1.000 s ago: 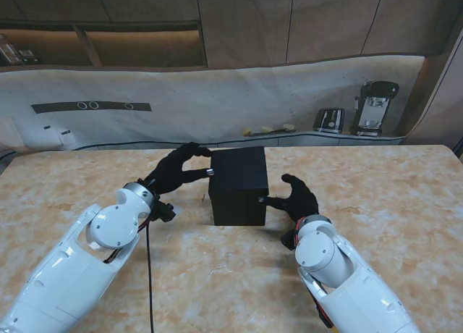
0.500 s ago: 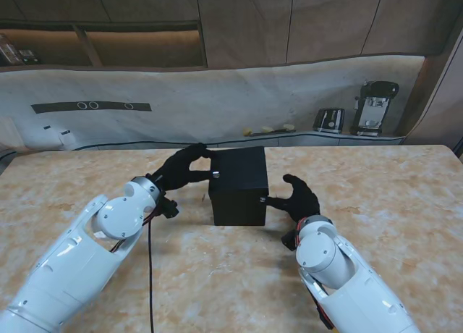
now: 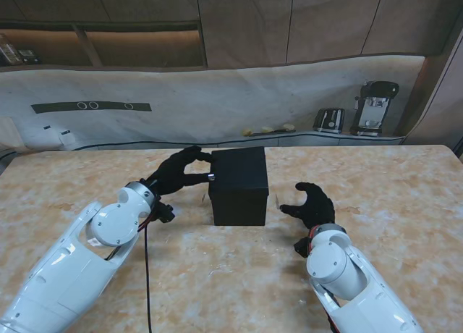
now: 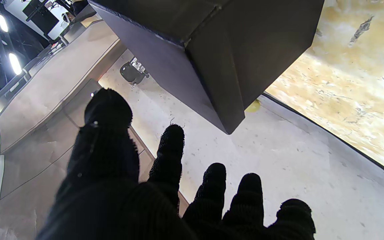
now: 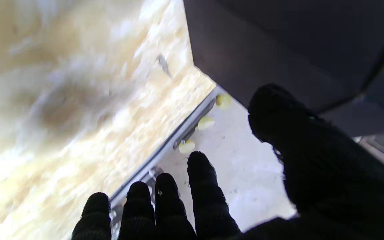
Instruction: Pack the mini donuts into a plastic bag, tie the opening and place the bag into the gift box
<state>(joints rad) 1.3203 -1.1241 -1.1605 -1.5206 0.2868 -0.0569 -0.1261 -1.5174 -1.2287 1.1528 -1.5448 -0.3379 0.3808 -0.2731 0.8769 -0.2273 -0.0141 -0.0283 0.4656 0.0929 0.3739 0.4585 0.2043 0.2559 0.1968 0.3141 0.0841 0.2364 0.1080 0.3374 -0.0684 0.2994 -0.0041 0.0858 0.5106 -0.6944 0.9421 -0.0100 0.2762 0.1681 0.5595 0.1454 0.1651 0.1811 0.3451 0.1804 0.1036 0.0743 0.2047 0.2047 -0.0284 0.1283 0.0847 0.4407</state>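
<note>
Where the stand view takes in the whole marble-patterned table (image 3: 405, 224), it records one black gift box (image 3: 239, 186) at the table's middle, closed on every face that shows, so its contents cannot be told.

Left hand (image 3: 179, 171): at the box's left side, fingers curled toward the top left edge, a fingertip at the edge; actual contact cannot be told from this view. The left wrist view adds what the stand view hides: the fingers (image 4: 168, 156) are spread apart with open air between their tips and the box's corner (image 4: 225, 83), nothing held.

Right hand (image 3: 312, 205): just beside the box's right side, apart from it, fingers loosely fanned, holding nothing. The right wrist view, blurred, shows the thumb (image 5: 278, 110) before the box wall (image 5: 278, 50) and four fingers side by side.

Both wrist views also show small pale yellow pieces (image 5: 206, 122) beyond the box, on the printed backdrop past the table's far edge; the stand view shows them as tiny specks (image 3: 268, 129).
</note>
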